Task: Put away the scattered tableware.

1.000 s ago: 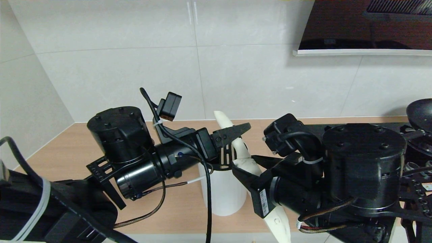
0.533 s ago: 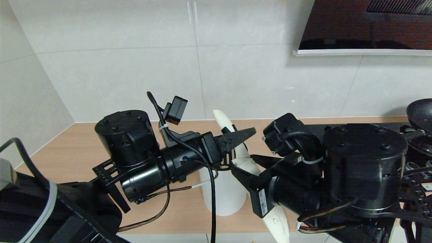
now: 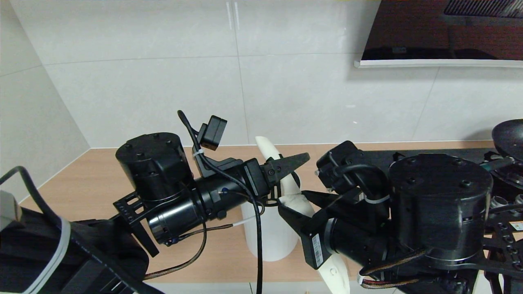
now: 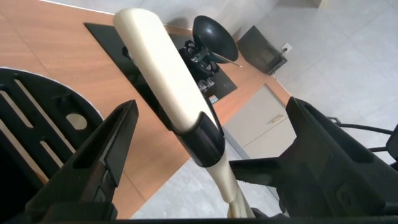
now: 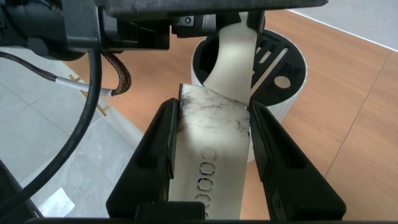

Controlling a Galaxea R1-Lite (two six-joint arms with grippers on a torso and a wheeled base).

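Observation:
A cream spatula (image 3: 267, 150) stands tilted over a white utensil holder (image 3: 269, 241) with a black slotted lid (image 4: 37, 124) on the wooden counter. My right gripper (image 3: 304, 204) is shut on the spatula's broad blade (image 5: 214, 124), just above the holder (image 5: 287, 93). My left gripper (image 3: 284, 179) is open, one finger on each side of the spatula's handle (image 4: 161, 68) near its black band, with gaps on both sides. The holder's inside is hidden behind the arms.
A black cooktop (image 3: 380, 154) with a dark pan (image 3: 508, 136) lies to the right on the counter, and a range hood (image 3: 441, 32) hangs above it. Bare wooden counter (image 3: 90, 171) stretches to the left, up to the tiled wall.
My left arm has barely moved, keeping its open fingers around the spatula handle. My right gripper has shifted slightly left with the spatula.

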